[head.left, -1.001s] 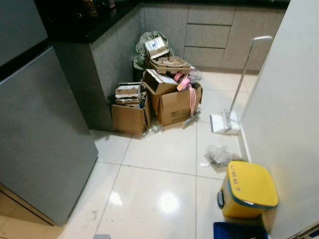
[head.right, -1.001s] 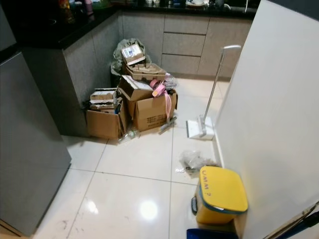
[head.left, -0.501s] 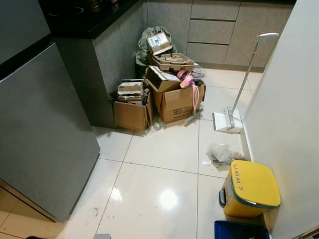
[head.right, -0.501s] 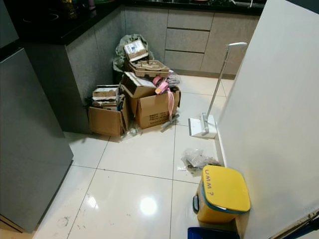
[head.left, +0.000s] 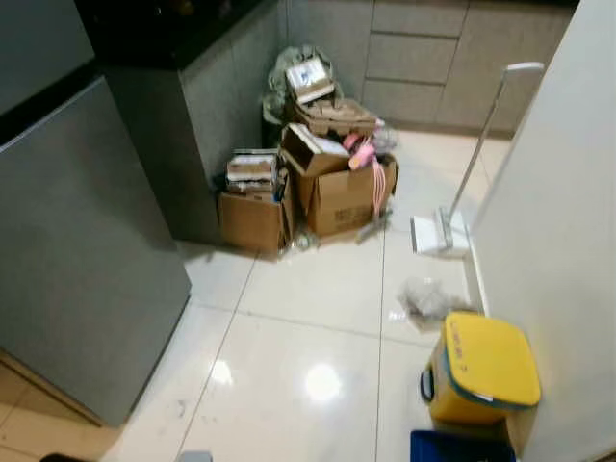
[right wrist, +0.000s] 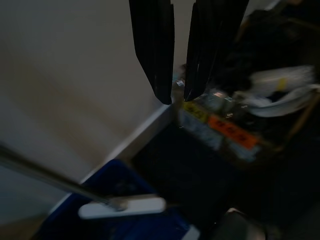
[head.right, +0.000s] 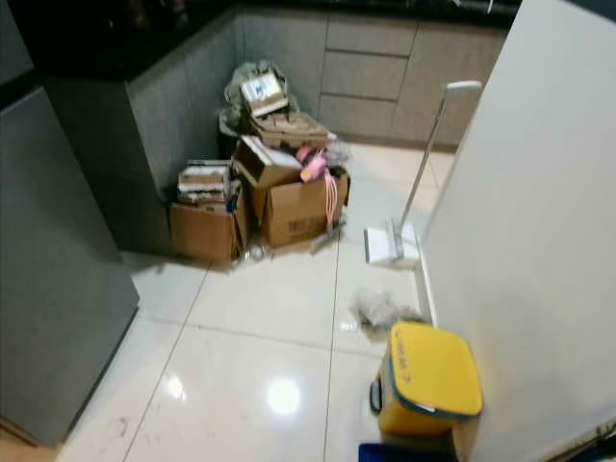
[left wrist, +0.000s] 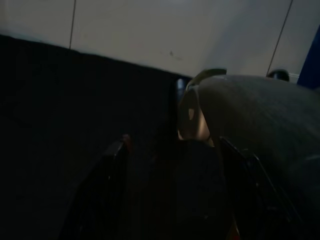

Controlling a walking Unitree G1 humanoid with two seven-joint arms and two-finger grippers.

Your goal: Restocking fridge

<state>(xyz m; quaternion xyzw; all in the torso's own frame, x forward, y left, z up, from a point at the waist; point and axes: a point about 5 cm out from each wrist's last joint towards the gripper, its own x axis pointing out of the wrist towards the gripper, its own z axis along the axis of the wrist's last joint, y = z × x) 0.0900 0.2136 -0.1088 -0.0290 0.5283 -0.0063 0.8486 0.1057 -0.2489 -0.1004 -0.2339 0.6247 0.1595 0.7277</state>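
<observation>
Grey steel: the fridge (head.left: pixel 87 260) stands shut at the robot's left in the left eye view, across glossy white floor tiles (head.left: pixel 308 375).
Head-view clutter: cardboard boxes (head.left: pixel 318 183) are piled in the corner below the dark kitchen counter (head.left: pixel 183 38); a crumpled plastic wrap (head.left: pixel 423 298) lies on the floor near a yellow bin (head.left: pixel 481 371), and a white dustpan (head.left: pixel 443 231) with a long handle stands beside the white wall (head.left: pixel 558 241).
Head-view risk: both eye views are blurred, so the robot is probably walking; a foot on the wrap or a knock on the bin could cost it its footing.
Left wrist view: very dark; the left tool (left wrist: pixel 170 150) hangs with its 2 fingers apart and nothing between them.
Right wrist view: the right tool (right wrist: pixel 175 95) has its 2 fingers nearly together, empty, above a blue crate (right wrist: pixel 100 210) and a box of packaged goods (right wrist: pixel 235 130).
Task risk: with both tools empty and the fridge door closed, nothing is ready for restocking; the goods likely sit low beside the robot, so a blind reach may miss.
</observation>
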